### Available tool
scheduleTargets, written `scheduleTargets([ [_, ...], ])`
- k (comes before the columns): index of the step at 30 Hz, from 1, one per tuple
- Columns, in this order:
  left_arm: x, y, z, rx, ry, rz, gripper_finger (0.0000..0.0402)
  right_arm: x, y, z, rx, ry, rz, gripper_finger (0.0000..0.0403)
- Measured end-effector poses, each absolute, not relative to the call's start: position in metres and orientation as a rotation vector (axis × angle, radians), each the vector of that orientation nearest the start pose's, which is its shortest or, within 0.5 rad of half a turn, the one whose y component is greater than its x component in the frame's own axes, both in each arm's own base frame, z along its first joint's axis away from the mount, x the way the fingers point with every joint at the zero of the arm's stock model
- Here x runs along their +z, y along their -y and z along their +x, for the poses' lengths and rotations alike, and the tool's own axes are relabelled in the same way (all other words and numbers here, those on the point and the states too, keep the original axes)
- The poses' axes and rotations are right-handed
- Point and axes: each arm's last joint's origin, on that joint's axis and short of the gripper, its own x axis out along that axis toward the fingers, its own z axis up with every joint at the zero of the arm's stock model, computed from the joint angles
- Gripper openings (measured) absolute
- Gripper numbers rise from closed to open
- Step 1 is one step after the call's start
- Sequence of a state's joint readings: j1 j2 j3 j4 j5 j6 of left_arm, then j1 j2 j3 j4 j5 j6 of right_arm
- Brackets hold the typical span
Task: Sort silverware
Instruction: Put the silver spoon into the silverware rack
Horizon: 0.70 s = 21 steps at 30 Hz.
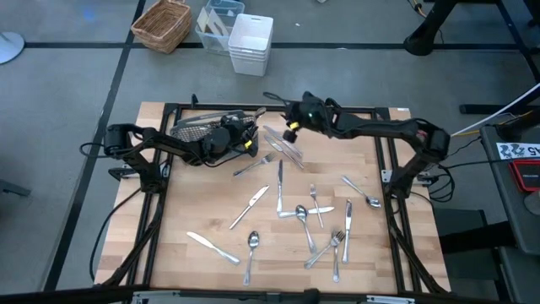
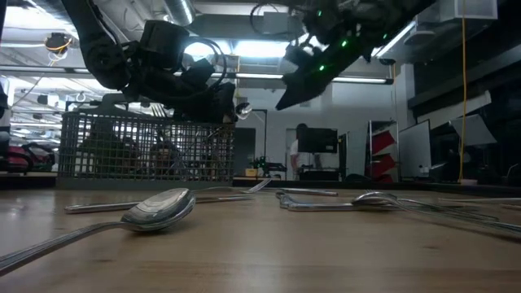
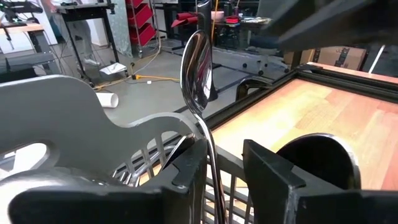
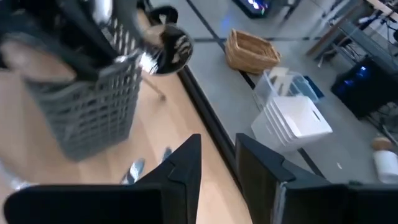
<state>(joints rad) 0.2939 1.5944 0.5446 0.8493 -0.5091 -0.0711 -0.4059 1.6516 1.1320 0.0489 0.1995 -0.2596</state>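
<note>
Start at the left. Your left pincer (image 1: 246, 140) hangs over the grey mesh caddy (image 1: 201, 127), near the 11 o'clock part of the worktop (image 1: 202, 279). A spoon (image 3: 198, 74) stands up between its two fingers, bowl on top, handle going down toward the caddy. The fingers look a little apart, and the spoon leans on one of them, so you can't tell if it is pinched or already let go.

What could go wrong: if the spoon is loose and not lined up with a slot, it may tip, hit the rim and fall outside. If it sticks to the finger, it may come back up when the arm lifts. The arm could also bump the caddy and push it.

Now go right. Your right pincer (image 1: 289, 133) is up in the air at about 12 o'clock, just beside the left one. Its fingers are a little apart and hold nothing. The two arms are close and could knock together.

The rest of the silverware (image 1: 304, 215) lies flat from the middle toward 5 o'clock, with a few pieces nearly under the pincers.
</note>
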Motion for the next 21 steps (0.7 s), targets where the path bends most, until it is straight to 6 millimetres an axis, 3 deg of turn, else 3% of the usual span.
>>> scheduleTargets([
  [4, 0.166, -0.098, 0.275, 0.807, -0.176, -0.045, 0.0096, 0.243, 0.165, 0.348, -0.476, -0.449, -0.167, 0.0101],
  [13, 0.166, -0.098, 0.275, 0.807, -0.177, -0.045, 0.0096, 0.222, 0.170, 0.368, -0.397, -0.337, -0.164, 0.0101],
  [21, 0.166, -0.098, 0.275, 0.813, -0.177, -0.044, 0.0096, 0.228, 0.169, 0.372, -0.326, -0.225, -0.179, 0.0101],
])
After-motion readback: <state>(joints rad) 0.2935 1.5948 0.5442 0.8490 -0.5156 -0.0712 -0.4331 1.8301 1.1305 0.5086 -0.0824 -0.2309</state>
